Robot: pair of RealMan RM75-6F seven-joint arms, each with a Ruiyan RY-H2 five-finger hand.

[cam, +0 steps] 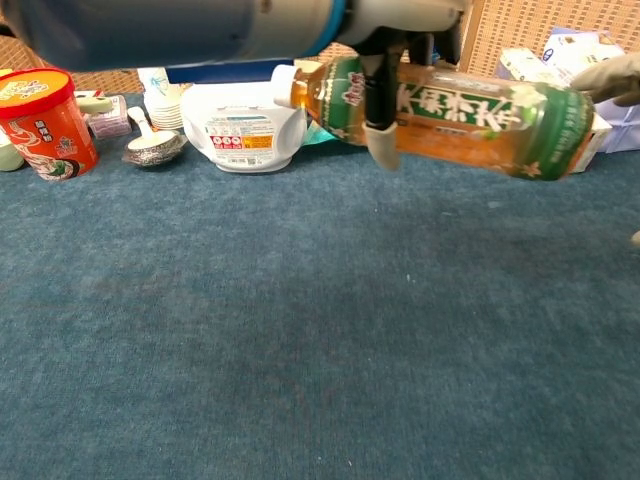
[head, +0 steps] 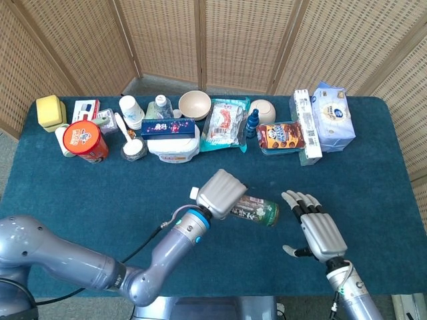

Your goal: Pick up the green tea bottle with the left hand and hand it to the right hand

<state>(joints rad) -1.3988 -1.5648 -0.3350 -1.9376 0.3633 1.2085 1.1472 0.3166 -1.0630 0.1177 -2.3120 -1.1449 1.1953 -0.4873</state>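
Left hand (head: 221,192) grips the green tea bottle (head: 257,209) sideways, off the table (head: 67,193).
Just beside its base, the right hand (head: 316,227) is empty, fingers spread. Behind stand a red cup (head: 85,141) and white tub (cam: 240,128).

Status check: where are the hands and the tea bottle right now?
Left robot hand grips green tea bottle, held sideways above the table. Right robot hand open, fingers apart, just beside the bottle's base, not touching. Nothing between them.
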